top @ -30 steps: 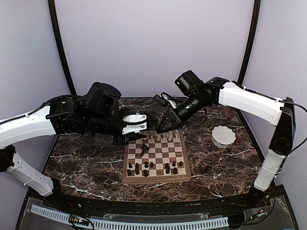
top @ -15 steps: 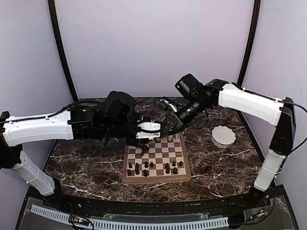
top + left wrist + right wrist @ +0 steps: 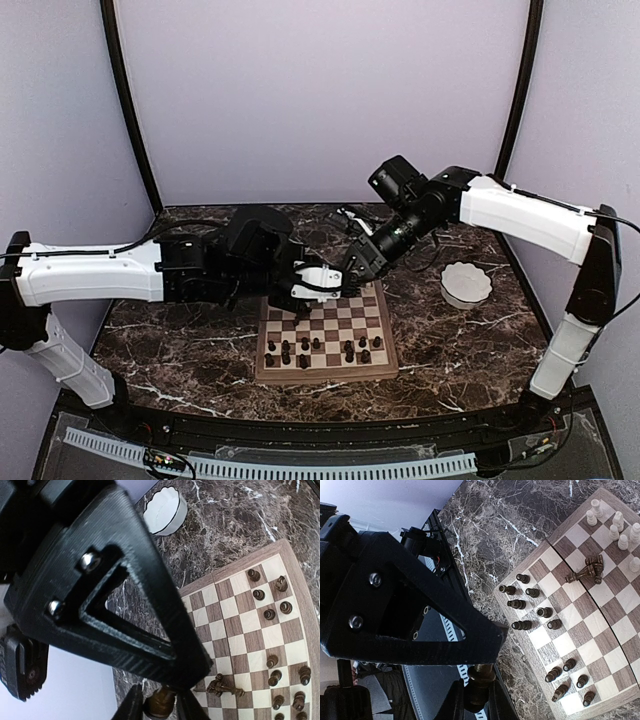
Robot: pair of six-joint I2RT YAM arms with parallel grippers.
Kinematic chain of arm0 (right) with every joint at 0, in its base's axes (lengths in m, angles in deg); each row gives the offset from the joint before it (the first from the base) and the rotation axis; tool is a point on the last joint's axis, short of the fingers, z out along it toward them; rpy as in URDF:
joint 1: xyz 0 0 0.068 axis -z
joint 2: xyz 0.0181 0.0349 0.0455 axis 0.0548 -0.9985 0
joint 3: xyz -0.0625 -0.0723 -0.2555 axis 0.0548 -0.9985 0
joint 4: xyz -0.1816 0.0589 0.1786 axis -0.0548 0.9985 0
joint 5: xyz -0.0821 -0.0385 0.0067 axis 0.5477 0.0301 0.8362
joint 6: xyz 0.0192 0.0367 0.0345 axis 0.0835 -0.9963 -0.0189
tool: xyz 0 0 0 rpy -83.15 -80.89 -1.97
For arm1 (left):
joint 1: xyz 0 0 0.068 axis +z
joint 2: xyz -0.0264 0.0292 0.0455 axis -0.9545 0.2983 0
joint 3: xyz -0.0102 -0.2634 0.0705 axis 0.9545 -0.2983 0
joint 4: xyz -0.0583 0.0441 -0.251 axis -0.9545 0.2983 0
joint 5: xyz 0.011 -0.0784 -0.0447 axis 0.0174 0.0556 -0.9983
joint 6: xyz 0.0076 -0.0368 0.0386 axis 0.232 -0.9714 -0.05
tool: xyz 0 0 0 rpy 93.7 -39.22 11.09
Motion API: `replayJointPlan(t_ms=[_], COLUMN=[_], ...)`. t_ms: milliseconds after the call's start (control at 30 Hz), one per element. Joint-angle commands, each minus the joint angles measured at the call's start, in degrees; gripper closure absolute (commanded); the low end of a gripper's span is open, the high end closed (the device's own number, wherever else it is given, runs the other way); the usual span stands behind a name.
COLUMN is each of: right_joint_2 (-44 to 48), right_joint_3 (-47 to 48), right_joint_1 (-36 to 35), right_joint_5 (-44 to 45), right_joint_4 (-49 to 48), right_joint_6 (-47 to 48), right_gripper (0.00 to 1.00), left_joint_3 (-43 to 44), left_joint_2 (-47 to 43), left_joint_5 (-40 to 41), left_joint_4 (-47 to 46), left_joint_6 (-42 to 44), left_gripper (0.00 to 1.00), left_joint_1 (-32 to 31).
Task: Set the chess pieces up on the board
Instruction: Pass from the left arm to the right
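**A:** Requesting setup status for the square wooden checkered chessboard (image 3: 325, 377) on the dark marble bench (image 3: 180, 330).

**B:** Reporting partial completion. Observing small dark brown turned chess pieces (image 3: 286, 352) along the two near rows, with gaps; pale cream turned pieces (image 3: 623, 542) along the far edge; toppled dark pieces (image 3: 222, 686) mid-board, needing righting.

**A:** Requesting end effector states.

**B:** Holding both above the board's far edge. Pinching a bronze-brown piece (image 3: 161, 700) in the narrow left end effector (image 3: 160, 711); pinching the same piece (image 3: 479, 677) in the narrow right end effector (image 3: 476, 702). Judging placement of the piece as pending.
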Motion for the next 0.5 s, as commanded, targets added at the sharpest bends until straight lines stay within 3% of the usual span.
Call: replayJointPlan(t_ms=[0,100,200,333,467], right_joint_2=[2.8,3.4,4.6,7.6,12.4], right_joint_3=[-0.2,-0.2,0.4,0.2,-3.3], right_joint_1=[0.3,0.3,0.7,3.6,6.2], right_joint_5=[-2.9,-2.9,-0.8,0.2,3.3], right_joint_4=[-1.0,-0.8,-0.4,-1.8,-6.6], right_joint_6=[0.3,0.4,0.7,-1.1,-3.9], right_gripper=[0.93,0.91,0.75,0.51,0.43], left_joint_3=[-1.1,-0.8,0.3,3.6,3.5], left_joint_2=[0.8,1.7,1.6,1.1,-1.1], left_joint_5=[4.0,6.8,6.5,-0.1,-10.8], left_joint_4=[-2.5,-4.0,-3.2,4.1,8.0], left_joint_6=[1.4,0.6,-4.4,-17.7,-30.3], left_gripper=[0.82,0.92,0.97,1.0,1.0], left_joint_1=[-0.2,-0.2,0.0,0.9,1.6])
